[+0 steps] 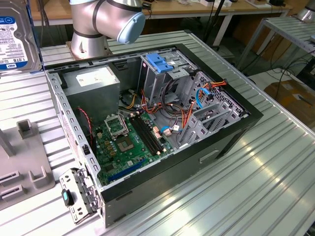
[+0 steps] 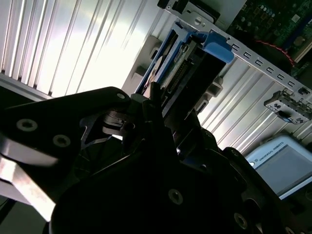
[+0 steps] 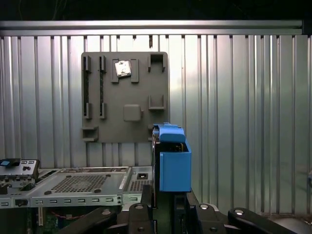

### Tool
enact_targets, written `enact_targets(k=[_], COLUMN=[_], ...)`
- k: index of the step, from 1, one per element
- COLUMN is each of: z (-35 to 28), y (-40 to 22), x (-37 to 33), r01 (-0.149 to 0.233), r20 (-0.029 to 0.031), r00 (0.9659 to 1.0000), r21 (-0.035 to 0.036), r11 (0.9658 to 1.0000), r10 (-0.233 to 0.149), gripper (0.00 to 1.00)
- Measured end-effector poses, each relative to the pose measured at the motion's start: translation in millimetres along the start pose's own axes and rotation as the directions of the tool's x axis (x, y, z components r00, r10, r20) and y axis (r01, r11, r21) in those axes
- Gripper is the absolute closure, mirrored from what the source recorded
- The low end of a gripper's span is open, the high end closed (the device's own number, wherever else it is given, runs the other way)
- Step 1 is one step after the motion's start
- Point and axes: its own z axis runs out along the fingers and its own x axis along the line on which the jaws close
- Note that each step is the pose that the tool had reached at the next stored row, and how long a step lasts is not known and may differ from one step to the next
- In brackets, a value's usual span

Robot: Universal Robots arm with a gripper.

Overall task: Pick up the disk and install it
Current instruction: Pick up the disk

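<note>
Your gripper (image 3: 163, 199) is clamped on the disk (image 3: 171, 158). Its dark fingers (image 2: 156, 105) pinch the drive's end from both flat sides, so in the first wrist view you see it edge-on, blue frame toward the camera. In the exterior view the disk (image 1: 15, 39) hangs in the air at the exterior view's left, label and blue band facing the camera, outside the computer case (image 1: 231, 123) and clear of the ribbed table (image 1: 256, 187). Just beside it in the first wrist view lies the grey fixture plate (image 3: 124, 105), flat on the table near the edge at the exterior view's left, with a small silver square part (image 3: 122, 68) seated in one of its pockets. The case lies open side up in the middle of the table. Inside you can see the green motherboard (image 1: 123, 142), the grey power supply (image 1: 93, 81) and a metal cage (image 1: 157, 83) topped by a blue latch (image 1: 160, 61). The arm's base (image 1: 91, 29) stands at the table's far edge behind the case.
</note>
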Motion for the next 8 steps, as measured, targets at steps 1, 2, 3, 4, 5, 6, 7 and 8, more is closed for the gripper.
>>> enact_targets(k=[1, 2, 3, 4, 5, 6, 7, 8], z=[0.0, 0.0, 0.0, 0.0, 0.0, 0.1, 0.1, 0.1], y=[-1.7, -2.8, -4.1, -5.6, -7.5, -9.5, -10.7, -11.8], x=[0.0, 0.0, -0.1, -0.1, -0.2, -0.2, -0.2, -0.2], r01=[0.0, 0.0, 0.0, 0.0, 0.0, 0.0, 0.0, 0.0], r20=[0.0, 0.0, 0.0, 0.0, 0.0, 0.0, 0.0, 0.0], r00=[1.0, 1.0, 1.0, 1.0, 1.0, 1.0, 1.0, 1.0], r21=[0.0, -0.0001, -0.0001, -0.0001, -0.0001, 0.0, -0.0001, -0.0001], r11=[1.0, 1.0, 1.0, 1.0, 1.0, 1.0, 1.0, 1.0], r10=[0.0, 0.0, 0.0, 0.0, 0.0, 0.0, 0.0, 0.0], gripper=[0.65, 0.65, 0.65, 0.65, 0.65, 0.65, 0.65, 0.65])
